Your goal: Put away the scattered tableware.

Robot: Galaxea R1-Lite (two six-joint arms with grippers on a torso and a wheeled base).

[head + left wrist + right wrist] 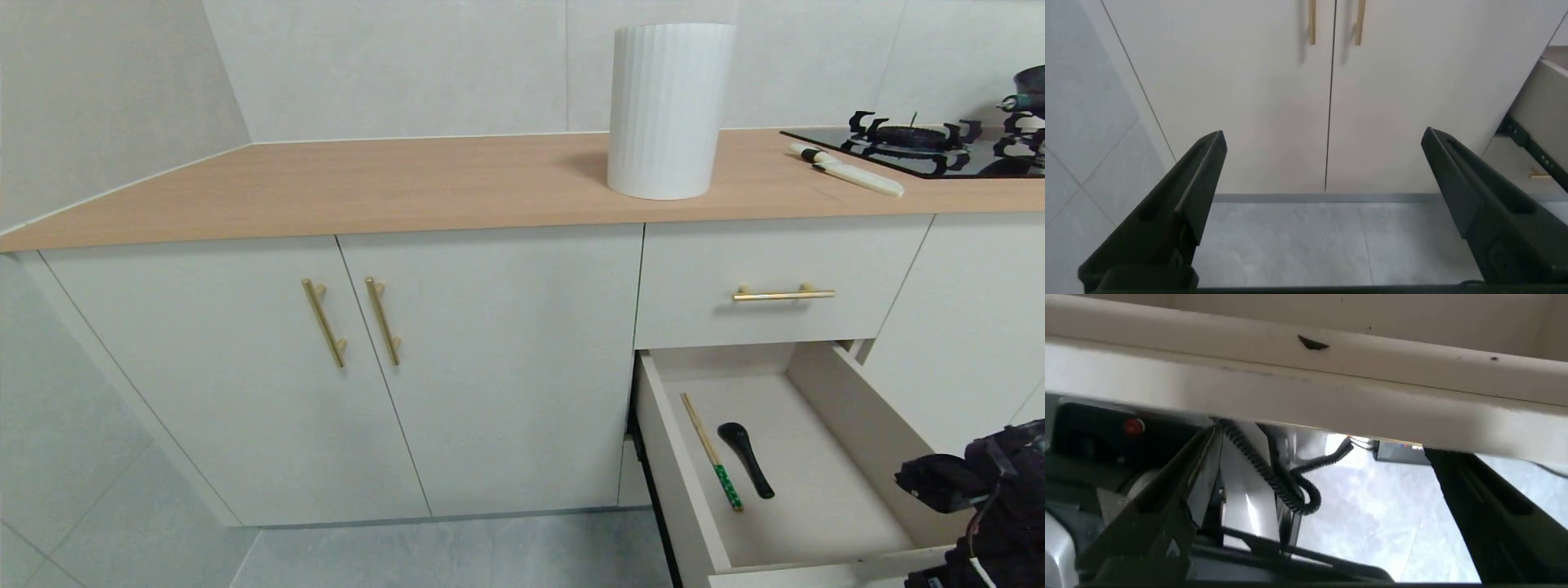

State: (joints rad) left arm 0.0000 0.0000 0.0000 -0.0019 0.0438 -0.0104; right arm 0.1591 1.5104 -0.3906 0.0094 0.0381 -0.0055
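low on the left, the left gripper (1323, 139) faces the foot of the double cabinet doors (343, 367), its jaws spread wide with nothing between them. above the doors runs the wooden tabletop (367, 184), and toward its right stands a tall white ribbed canister (668, 110). right of the canister and apart from it, a pale knife-like utensil (849, 170) with a dark band lies flat on the tabletop, its far end at the edge of the black stove (914, 145). below that stretch the upper drawer (775, 261) is closed, and the lower drawer (658, 425) beneath it is pulled out. inside it, near its left wall, a pair of chopsticks (712, 452) with green ends lies lengthwise, and a black spoon (744, 457) lies just beside them, close but apparently not touching. at the far right the right gripper (1323, 449) sits low by the front of the open drawer, jaws parted wide and holding nothing. the task looks well along: chopsticks and spoon are put away, and the pale utensil on the tabletop seems to be staying where it is. next the open drawer would likely need pushing shut, and the right arm is the nearer one for it.
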